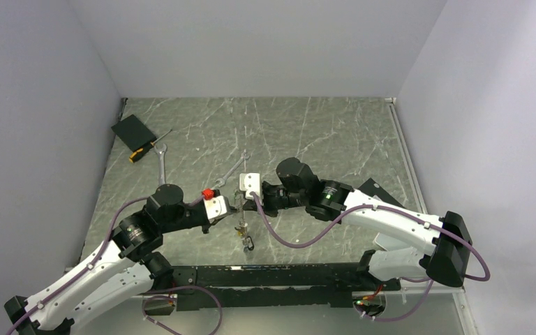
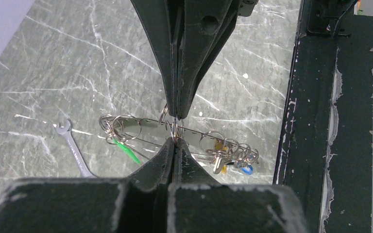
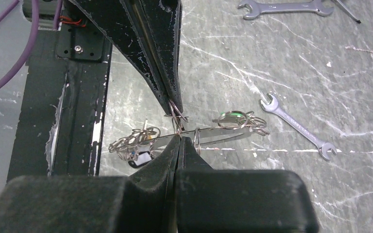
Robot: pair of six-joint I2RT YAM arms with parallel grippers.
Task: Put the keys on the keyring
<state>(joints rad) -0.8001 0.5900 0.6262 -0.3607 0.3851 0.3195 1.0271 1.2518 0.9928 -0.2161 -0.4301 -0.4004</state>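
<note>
Silver wire, drawn out long and thin: the keyring (image 2: 145, 123) hangs clear of the table (image 2: 53, 73), held between the two claws. The left claw (image 2: 175, 144) is closed and the right claw (image 2: 177, 114) is closed. Their tips meet point to point at the keyring's mid-span. Whether each pinches the main wire or a small ring threaded on it is too fine to tell.

The keyring's long axis runs crosswise to both sets of fingers, so one end lies to each side of the pinch. Keys (image 2: 226, 162) with yellow and blue heads bunch on the side of the claws toward the arm bases. A green key (image 2: 126, 151) sits on the side away from the bases. All keys in view appear to be on the wire.

Judgement: neither arm is nearer, since both grip the same spot. Any coming move turns on travel along that cross axis. Opening both claws at once would drop the lot.
</note>
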